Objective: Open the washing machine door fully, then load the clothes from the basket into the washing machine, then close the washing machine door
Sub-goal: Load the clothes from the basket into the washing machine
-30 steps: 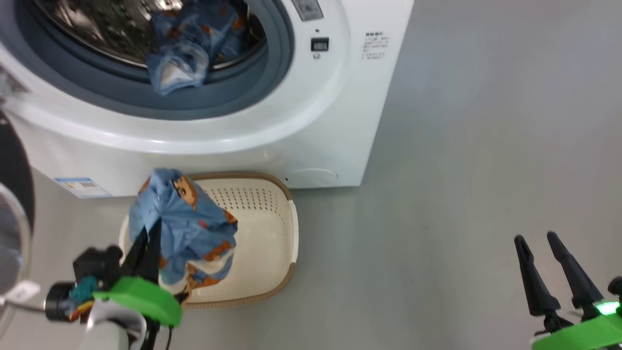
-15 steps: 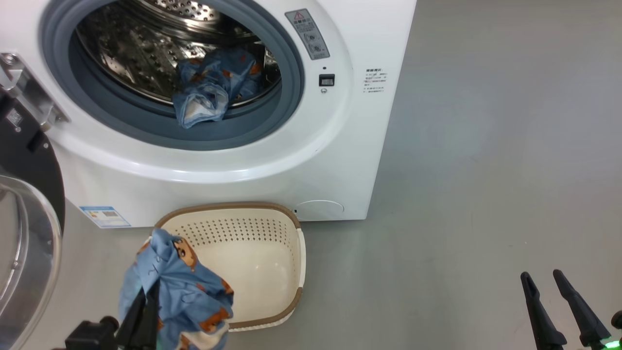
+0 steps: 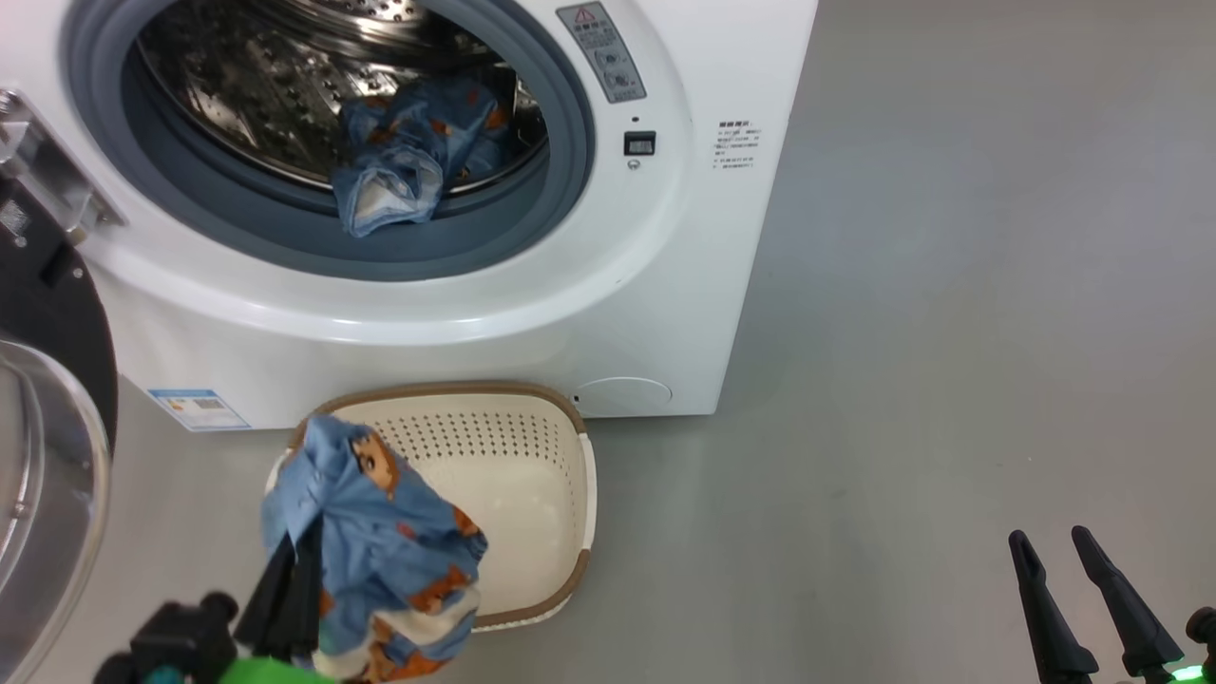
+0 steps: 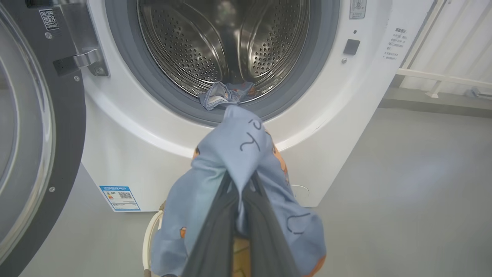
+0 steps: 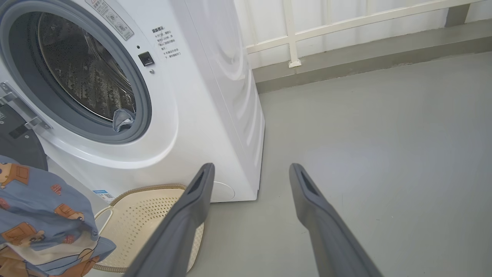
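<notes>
Pinched tight in left pincer [image 3: 294,560]: clothes [image 3: 389,551], dangling over basket [image 3: 532,404] at 6 o'clock below washing machine [image 3: 665,285] mouth. Wide apart, empty: right pincer [image 3: 1050,540]. Could snag trailing folds on gasket [image 3: 456,256].

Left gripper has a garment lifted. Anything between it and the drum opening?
Nothing visible blocks the held garment. The washing machine door stands aside at left; another garment drapes over the lower lip of the grey gasket.

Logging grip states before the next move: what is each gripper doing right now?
Left gripper: closed, holding a blue printed garment.
Right gripper: open, empty.
</notes>
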Available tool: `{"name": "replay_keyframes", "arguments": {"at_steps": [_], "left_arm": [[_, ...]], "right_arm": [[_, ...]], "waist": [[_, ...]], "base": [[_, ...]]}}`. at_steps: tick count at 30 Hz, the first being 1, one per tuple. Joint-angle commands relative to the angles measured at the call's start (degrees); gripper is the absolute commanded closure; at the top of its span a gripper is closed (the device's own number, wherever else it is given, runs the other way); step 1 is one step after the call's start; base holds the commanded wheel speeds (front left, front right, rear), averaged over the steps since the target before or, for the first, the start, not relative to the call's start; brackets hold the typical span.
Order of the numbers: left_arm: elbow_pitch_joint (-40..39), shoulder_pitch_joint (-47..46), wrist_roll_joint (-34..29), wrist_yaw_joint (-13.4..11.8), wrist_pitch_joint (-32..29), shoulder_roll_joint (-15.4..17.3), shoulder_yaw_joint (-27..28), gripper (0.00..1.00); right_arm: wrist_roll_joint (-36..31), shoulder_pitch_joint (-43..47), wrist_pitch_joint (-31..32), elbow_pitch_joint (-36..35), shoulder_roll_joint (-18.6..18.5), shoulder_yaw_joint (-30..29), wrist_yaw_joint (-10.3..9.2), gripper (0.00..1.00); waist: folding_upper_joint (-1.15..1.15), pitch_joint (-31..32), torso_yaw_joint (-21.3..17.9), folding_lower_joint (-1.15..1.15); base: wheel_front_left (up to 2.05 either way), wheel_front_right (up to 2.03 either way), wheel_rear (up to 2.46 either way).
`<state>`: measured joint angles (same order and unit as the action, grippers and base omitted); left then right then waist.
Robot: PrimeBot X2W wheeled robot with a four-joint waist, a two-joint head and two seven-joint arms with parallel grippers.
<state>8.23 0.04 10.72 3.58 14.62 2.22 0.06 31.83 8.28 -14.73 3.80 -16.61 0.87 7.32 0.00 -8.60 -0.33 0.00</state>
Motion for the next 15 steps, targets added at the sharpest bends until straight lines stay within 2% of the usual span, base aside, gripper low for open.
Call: {"name": "replay_keyframes", "arguments": {"at_steps": [1,9,15], "left_arm": [[-1.25,-3.12,-0.54,0.09,0.38,0.66,1.68,1.0],[0.3,-13.77,-2.05,1.07,0.38,0.8,3.06,1.0],[2.87,-25.47,-2.99,1.6,0.38,2.05,4.56,1.0]], "right_arm": [[-0.46,-0.68,-0.27,-1.43,-1.3,0.9,0.17,0.0],[-0.3,-2.99,-0.27,-1.81,-0.78,1.21,0.17,0.0],[-0.06,-5.52,-0.27,-1.9,-0.12,1.51,0.17,0.0]], "waist": [[0.0,-0.76,-0.3,0.0],[0.0,-4.67,-2.04,0.0],[0.0,-8.0,-3.55,0.0]], "base": [[0.0,0.0,0.0],[0.0,0.0,0.0],[0.0,0.0,0.0]]}}
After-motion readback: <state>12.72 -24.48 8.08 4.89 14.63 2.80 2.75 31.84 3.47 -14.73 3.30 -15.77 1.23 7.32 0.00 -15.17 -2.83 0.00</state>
